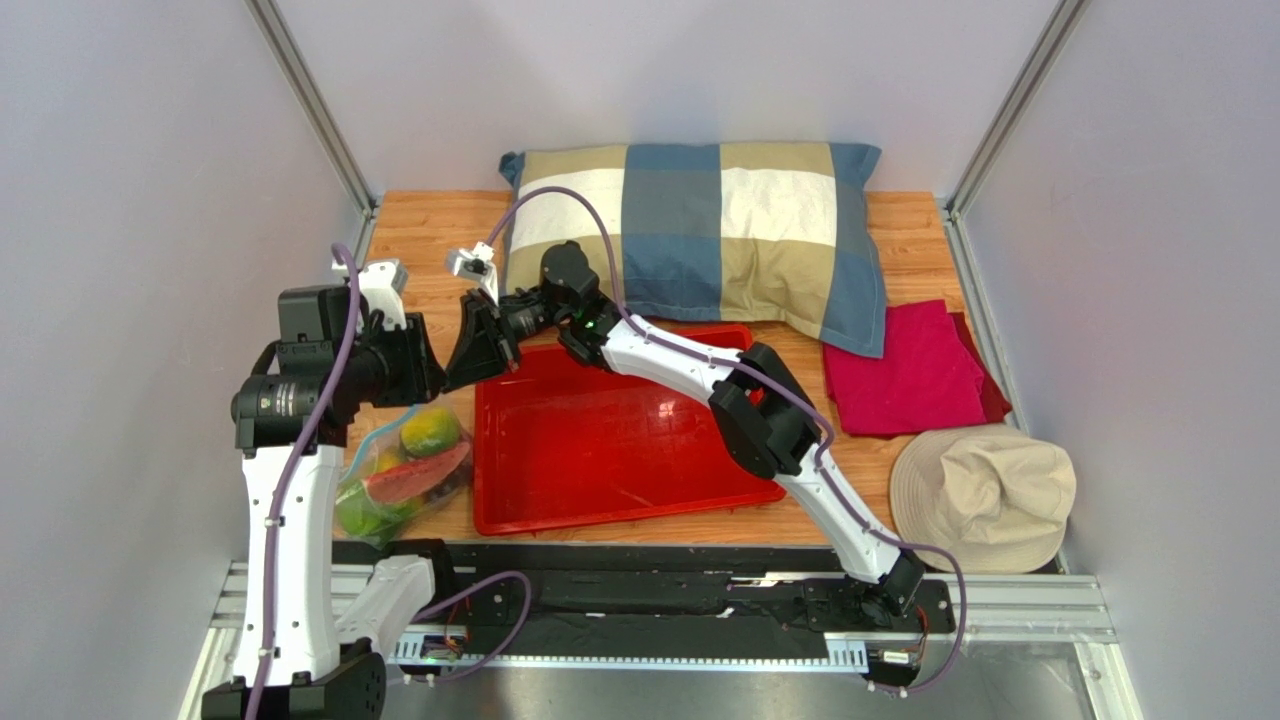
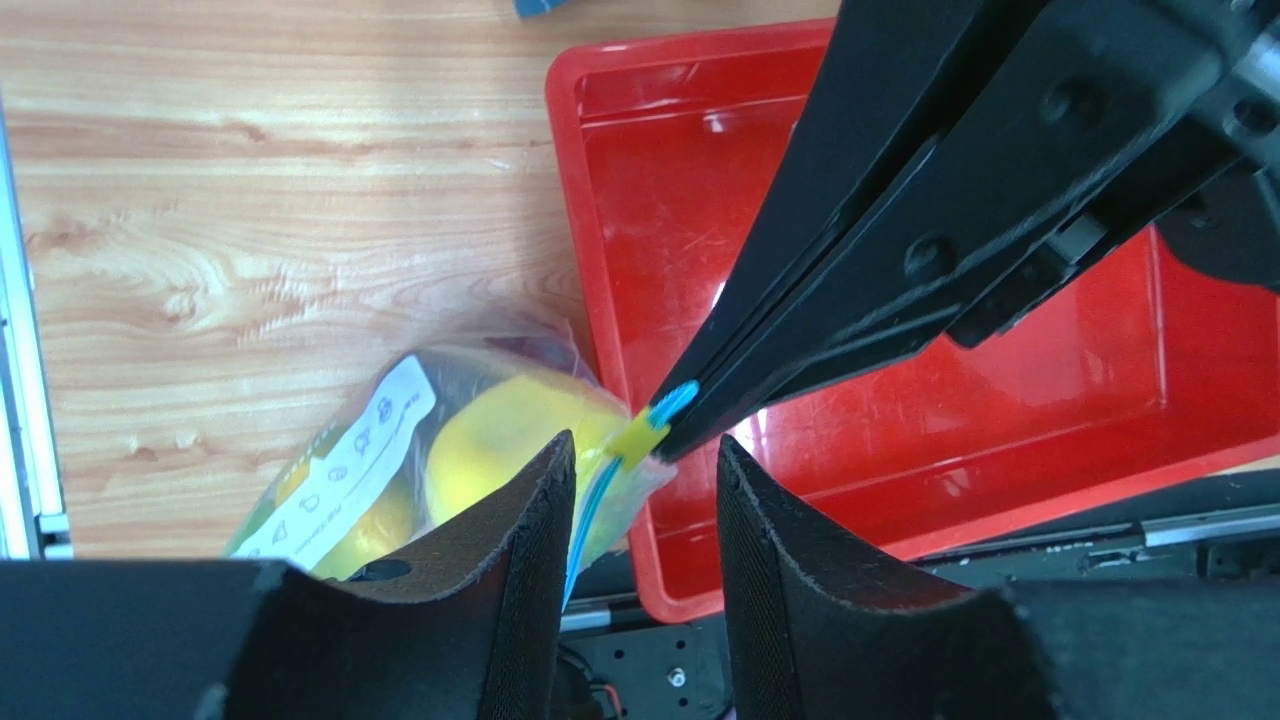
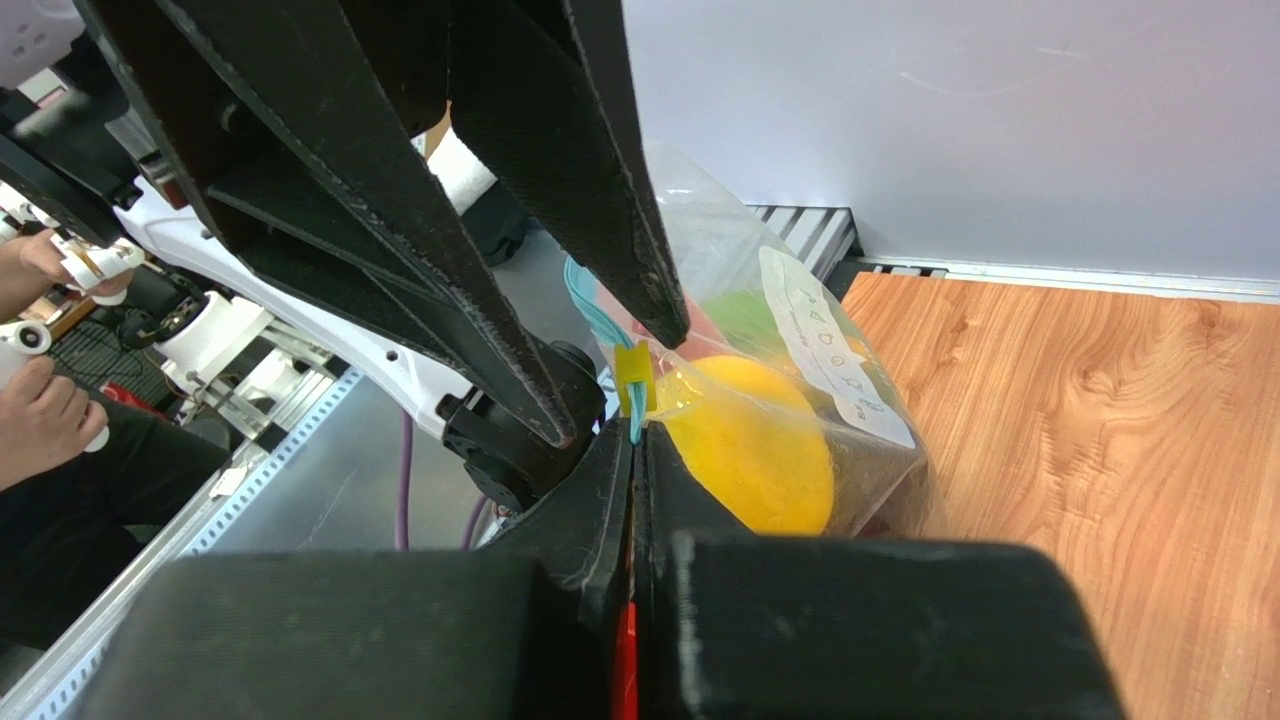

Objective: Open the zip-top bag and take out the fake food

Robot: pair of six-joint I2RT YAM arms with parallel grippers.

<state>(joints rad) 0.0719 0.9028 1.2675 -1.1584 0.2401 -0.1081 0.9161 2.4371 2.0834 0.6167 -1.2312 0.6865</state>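
Left wrist view puts me right over the left gripper (image 2: 646, 441): its two padded fingers stand apart, and the blue-green zip edge of the zip-top bag (image 2: 451, 393) runs down into the gap without being pinched. The right gripper (image 2: 684, 425) comes in from above as a black wedge, its fingers pressed together on the yellow tab at the end of that zip strip.

The right wrist view confirms the clamp from the other side. Its own fingers meet with no gap on the tab and strip, while the left gripper's fingers (image 3: 601, 210) hang parted just above. This view shows the white label on the bag and a green piece behind the yellow fruit of the fake food (image 3: 751, 450). It also catches a person's hand (image 3: 45, 420) off the table's edge.

From the top camera, the bag sits at the near left, just beside the red tray (image 1: 601, 435), with red, green and orange pieces inside. I cannot tell whether its bottom rests on the wooden table (image 1: 436, 225). The right arm stretches across the tray and hides part of it. A checked pillow (image 1: 706, 225) lies behind, a red cloth (image 1: 909, 368) and a beige hat (image 1: 984, 495) to the right.
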